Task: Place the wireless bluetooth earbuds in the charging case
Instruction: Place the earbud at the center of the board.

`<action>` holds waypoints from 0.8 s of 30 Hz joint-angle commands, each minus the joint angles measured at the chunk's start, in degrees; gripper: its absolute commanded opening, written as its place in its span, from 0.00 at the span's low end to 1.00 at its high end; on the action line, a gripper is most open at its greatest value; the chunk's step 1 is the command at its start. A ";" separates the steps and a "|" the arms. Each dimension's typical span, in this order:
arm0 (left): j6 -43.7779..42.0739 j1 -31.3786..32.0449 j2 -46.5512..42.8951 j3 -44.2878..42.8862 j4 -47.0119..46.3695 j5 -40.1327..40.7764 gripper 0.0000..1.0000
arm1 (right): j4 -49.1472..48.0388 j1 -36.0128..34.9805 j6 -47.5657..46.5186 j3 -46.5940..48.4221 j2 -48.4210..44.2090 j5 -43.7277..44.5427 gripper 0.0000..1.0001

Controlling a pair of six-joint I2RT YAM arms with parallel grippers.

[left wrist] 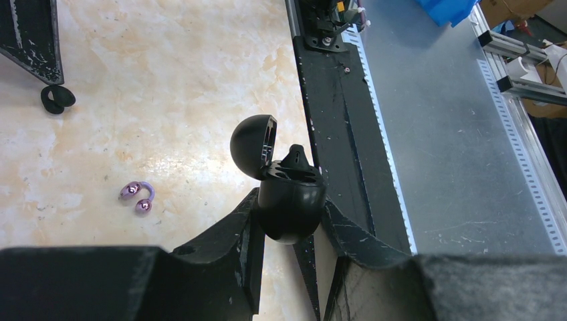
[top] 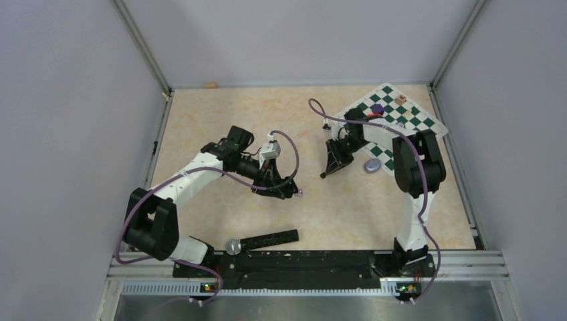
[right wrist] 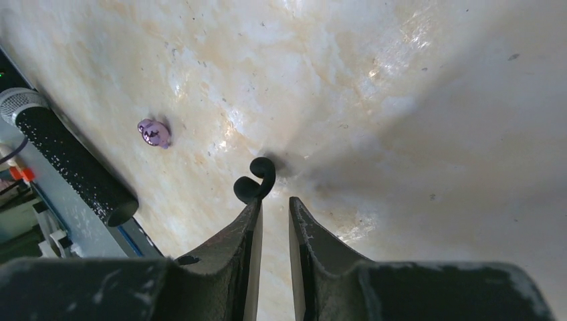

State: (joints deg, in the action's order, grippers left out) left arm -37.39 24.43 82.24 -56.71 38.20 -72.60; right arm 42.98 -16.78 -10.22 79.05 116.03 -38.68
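**BLACK CASE HELD OPEN, BLACK BUD LOOSE AT RIGHT JAWS**

Left wrist view, left to right: black earbud [left wrist: 57, 99] is seen on the tabletop [left wrist: 167, 67] at upper left, and lilac earbud [left wrist: 137, 197] at mid left, both loose. Black charging case [left wrist: 289, 200] is clamped in the left jaws at lower centre, lid swung open. Right wrist view: right jaws are set narrow, nothing between them. The black earbud is seen just off one fingertip at centre; contact cannot be told. Buds are judged tiny, light, glossy and easily flicked away. A gentle pinch across the curved bridge between the beads is advised.
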 commanded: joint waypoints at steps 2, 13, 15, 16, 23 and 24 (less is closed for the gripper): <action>0.19 0.18 -1.78 -0.31 -0.93 -1.38 0.00 | -2.22 0.78 1.92 0.05 -0.07 -3.58 0.20; 0.26 0.18 -1.93 -0.51 -0.93 -1.49 0.00 | 3.15 0.78 -2.26 1.46 2.50 -4.56 0.19; 0.25 0.18 -1.95 -0.51 -0.94 -1.49 0.00 | 3.16 0.80 -2.22 1.59 2.49 -4.10 0.20; 0.28 0.18 -2.01 -0.55 -0.93 -1.47 0.00 | 3.16 0.79 -2.32 1.63 2.43 -3.95 0.19; 0.25 0.18 -2.10 -0.56 -0.91 -1.40 0.00 | 1.03 1.84 -1.74 1.20 -2.22 -4.73 0.19; 0.24 0.18 -2.09 -0.49 -0.92 -1.40 0.00 | 0.86 2.26 -1.62 1.12 -2.82 -5.52 0.18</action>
State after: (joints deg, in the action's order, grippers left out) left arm -37.15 24.43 82.21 -56.71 38.20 -72.58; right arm 44.95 -16.14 -11.35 79.20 117.69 -42.54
